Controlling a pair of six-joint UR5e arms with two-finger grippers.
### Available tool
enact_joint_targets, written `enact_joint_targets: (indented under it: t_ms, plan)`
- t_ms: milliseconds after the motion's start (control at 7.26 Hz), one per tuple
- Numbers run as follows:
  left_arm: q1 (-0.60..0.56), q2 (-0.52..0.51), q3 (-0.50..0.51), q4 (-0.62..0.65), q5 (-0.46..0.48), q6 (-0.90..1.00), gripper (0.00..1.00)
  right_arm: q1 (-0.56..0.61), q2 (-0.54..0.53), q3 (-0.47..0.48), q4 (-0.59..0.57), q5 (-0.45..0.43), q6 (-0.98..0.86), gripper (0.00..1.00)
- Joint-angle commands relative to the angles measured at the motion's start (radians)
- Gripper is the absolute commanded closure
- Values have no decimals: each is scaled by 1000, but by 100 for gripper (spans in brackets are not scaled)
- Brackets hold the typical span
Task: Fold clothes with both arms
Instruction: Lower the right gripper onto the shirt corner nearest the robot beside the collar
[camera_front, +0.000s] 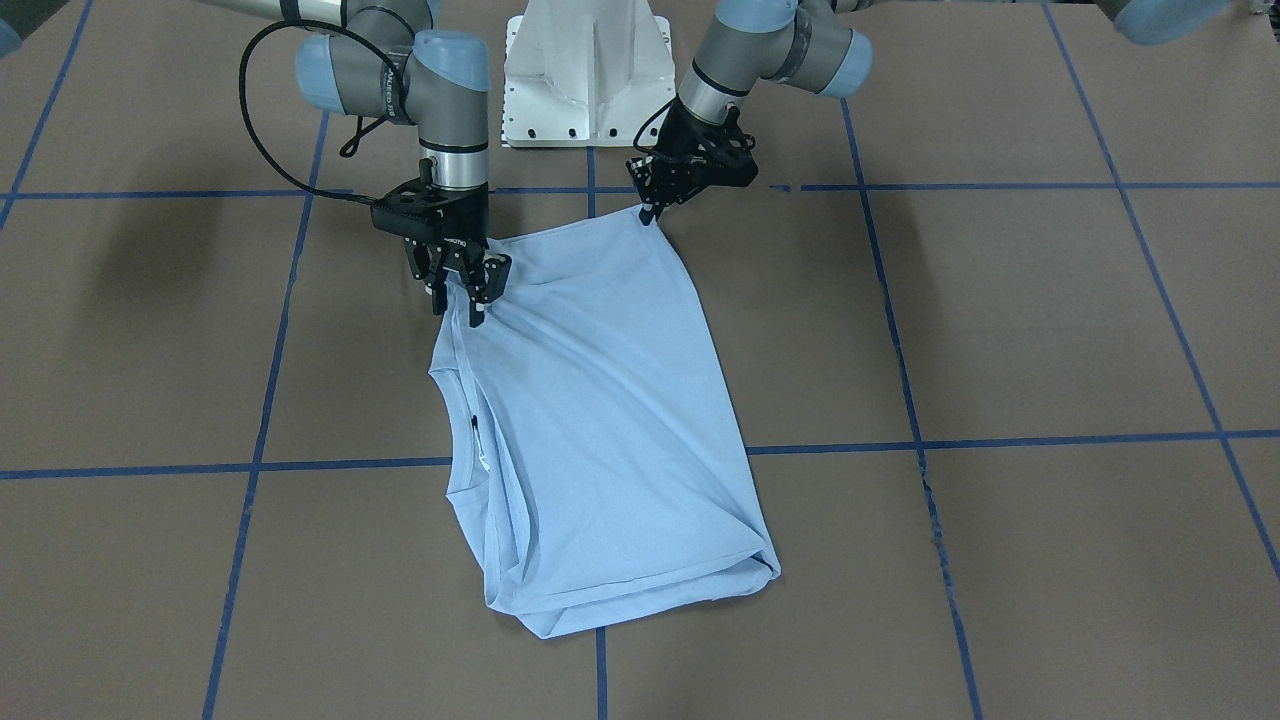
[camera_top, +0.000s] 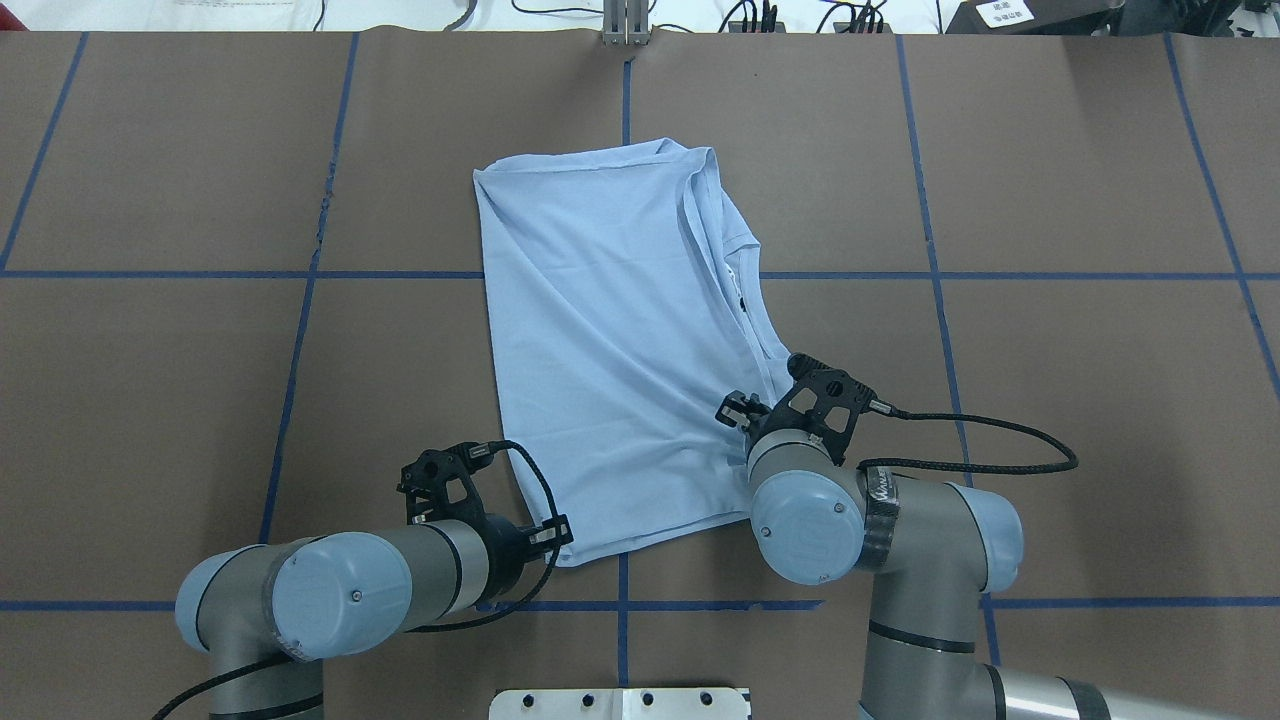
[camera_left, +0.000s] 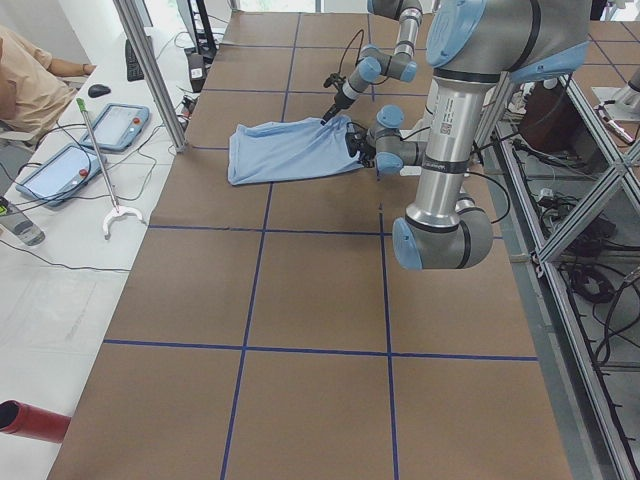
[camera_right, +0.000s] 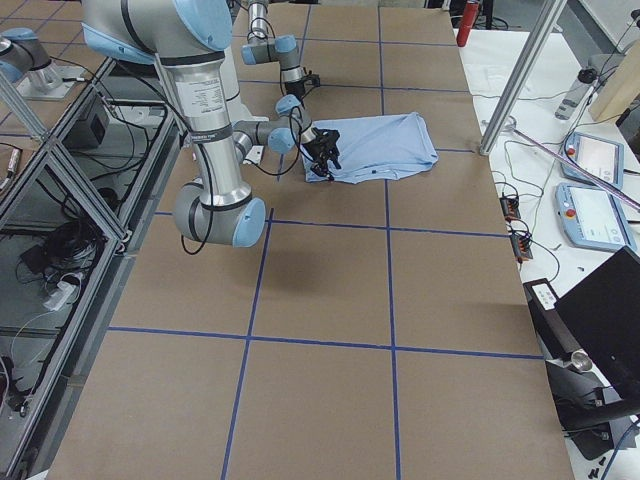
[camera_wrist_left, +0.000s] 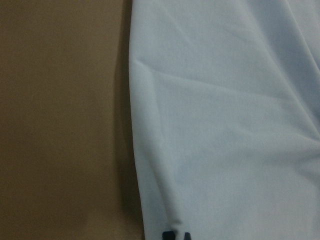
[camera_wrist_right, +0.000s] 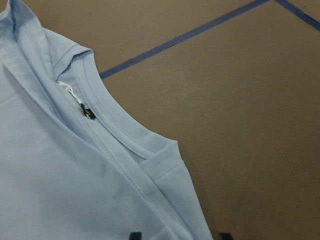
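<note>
Garment: the light blue T-shirt (camera_front: 610, 420) lies folded in layers near the middle of the counter (camera_front: 1000, 330). Its collar (camera_wrist_right: 115, 120) and label (camera_wrist_right: 67, 90) sit on the edge toward the robot's right. No print shows.
Left arm's fingers (camera_front: 650, 208): closed on the T-shirt's near corner, on the robot's left side. The wrist view shows the tips together with cloth gathered at them.
Right arm's fingers (camera_front: 478, 300): spread apart, straddling the near corner on the collar side. The tips are at the cloth, but nothing is pinched.
Step in hand (judged): securing both near corners so that this edge can be carried over to the far edge.
Doing it well: close the right fingers on every ply at the corner, not only the top one. Raise both corners together and level. Keep the edge taut between the arms — slack would let the middle sag and crease. Set it down square on the far edge.
Risk (judged): the left pinch sits at the very tip of the corner — it may slip under tension.
</note>
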Motion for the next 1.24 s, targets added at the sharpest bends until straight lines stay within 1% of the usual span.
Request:
enact_joint_targets:
  t_ms: [0, 275, 826, 964, 1102]
  plan:
    - [0, 0, 0, 0, 1, 0, 100, -2, -1, 0, -2, 4, 0, 41]
    - [0, 0, 0, 0, 2, 0, 100, -2, 0, 8, -43, 7, -1, 38]
    - [0, 0, -2, 0, 2, 0, 100, -14, -1, 2, -42, 4, 5, 39]
    - [0, 0, -2, 0, 2, 0, 100, -14, 0, 2, -42, 4, 6, 46]
    - [0, 0, -5, 0, 2, 0, 100, -14, 0, 0, -42, 4, 8, 64]
